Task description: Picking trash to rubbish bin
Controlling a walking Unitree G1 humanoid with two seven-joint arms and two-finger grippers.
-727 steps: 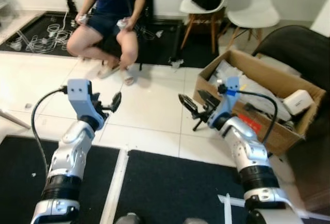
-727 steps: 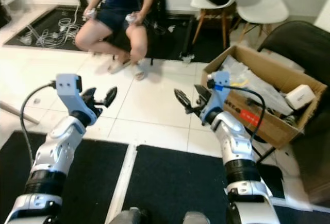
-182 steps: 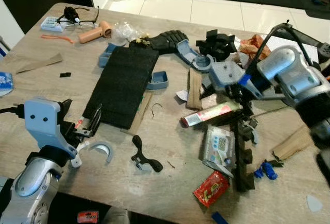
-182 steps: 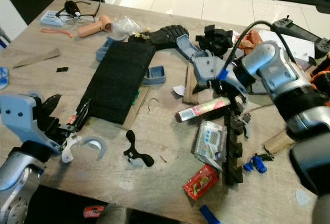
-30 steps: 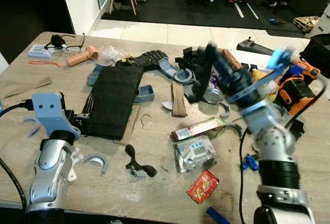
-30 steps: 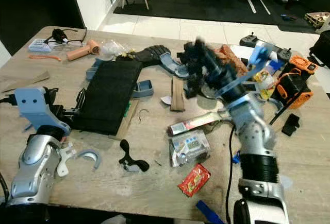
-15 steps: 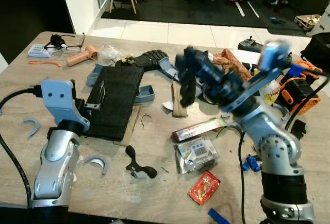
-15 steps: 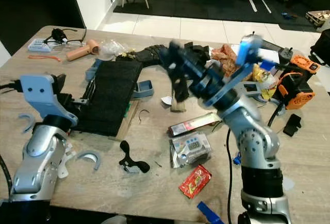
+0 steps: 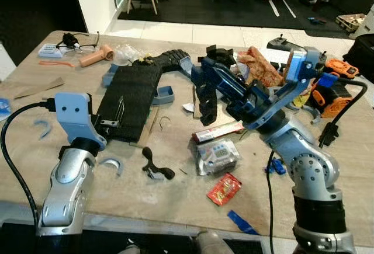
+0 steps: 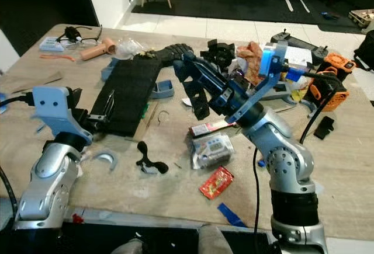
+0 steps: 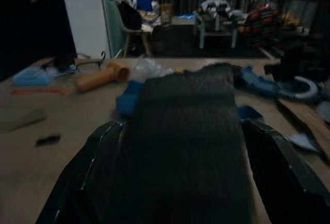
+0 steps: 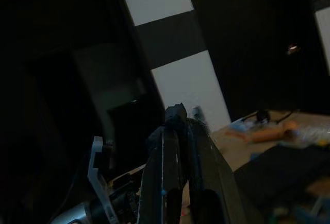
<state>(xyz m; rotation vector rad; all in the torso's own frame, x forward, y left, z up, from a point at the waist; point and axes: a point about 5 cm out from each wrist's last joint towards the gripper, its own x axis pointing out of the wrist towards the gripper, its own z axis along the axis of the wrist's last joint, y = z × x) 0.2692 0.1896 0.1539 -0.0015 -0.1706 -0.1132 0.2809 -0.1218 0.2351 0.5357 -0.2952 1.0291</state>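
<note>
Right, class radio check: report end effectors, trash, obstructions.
Right end effector shut on black foam strip, lifted above table. Left end effector open over black mat. Clutter all round.

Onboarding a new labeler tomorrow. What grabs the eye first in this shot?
The right tool first: raised over the middle of the cluttered wooden table, shut on a long black notched foam strip that hangs down. Next, the large black mat left of centre, with the left tool at its near edge. Then the red snack wrapper near the front edge.
</note>
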